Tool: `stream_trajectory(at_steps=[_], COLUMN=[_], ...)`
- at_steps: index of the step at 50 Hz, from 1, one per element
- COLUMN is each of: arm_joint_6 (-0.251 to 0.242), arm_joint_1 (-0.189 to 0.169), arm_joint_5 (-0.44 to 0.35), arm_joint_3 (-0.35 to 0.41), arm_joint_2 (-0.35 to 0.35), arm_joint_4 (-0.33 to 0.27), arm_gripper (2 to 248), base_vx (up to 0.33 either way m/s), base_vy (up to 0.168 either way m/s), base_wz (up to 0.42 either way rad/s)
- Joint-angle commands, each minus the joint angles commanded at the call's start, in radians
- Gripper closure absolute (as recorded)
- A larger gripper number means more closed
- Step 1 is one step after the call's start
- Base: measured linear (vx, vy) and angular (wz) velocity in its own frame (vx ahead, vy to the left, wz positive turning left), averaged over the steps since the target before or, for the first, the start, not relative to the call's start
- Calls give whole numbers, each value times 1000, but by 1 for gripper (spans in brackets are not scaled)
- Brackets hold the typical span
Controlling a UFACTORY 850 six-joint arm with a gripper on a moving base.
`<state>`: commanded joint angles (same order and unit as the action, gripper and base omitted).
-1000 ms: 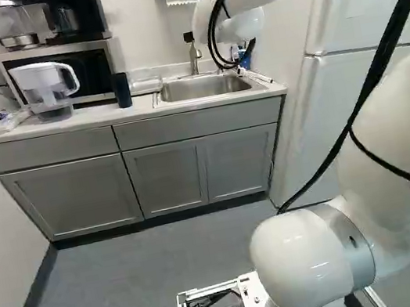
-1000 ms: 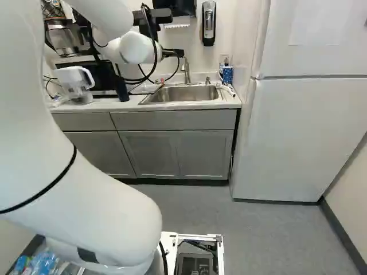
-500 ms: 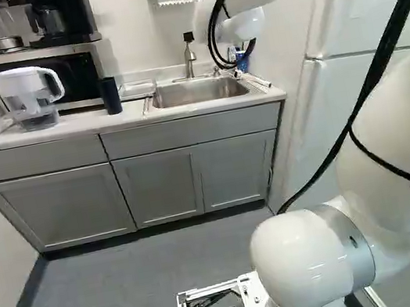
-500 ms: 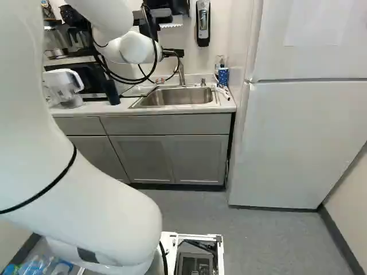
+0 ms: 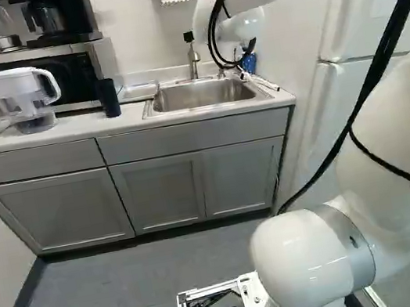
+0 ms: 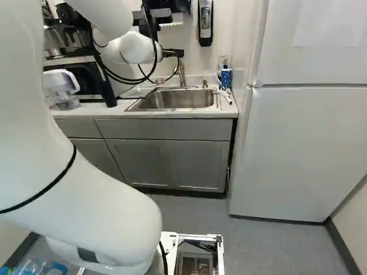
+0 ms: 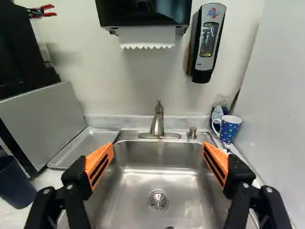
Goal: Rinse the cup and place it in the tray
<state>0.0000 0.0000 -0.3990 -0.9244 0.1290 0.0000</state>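
While the end effector gapes open, the cup stands ahead, to its right.

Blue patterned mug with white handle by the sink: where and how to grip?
Likely the near rim of the blue patterned mug, from above, fingers straddling its side, one inside. It stands mouth up; the white handle juts toward the metal faucet and the white wall looks close opposite, so a full-width grip seems cramped.
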Motion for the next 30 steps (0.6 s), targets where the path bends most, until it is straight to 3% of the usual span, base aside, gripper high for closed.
stream_trajectory(at_steps=[30], arm_joint_6=[0], arm_joint_1=[0], arm_joint_5=[0], arm_joint_3=[0], arm_joint_2=[0], arm_joint_4=[0], arm_gripper=[3], base_vx=[97], base_vy=[-23], base_wz=[124])
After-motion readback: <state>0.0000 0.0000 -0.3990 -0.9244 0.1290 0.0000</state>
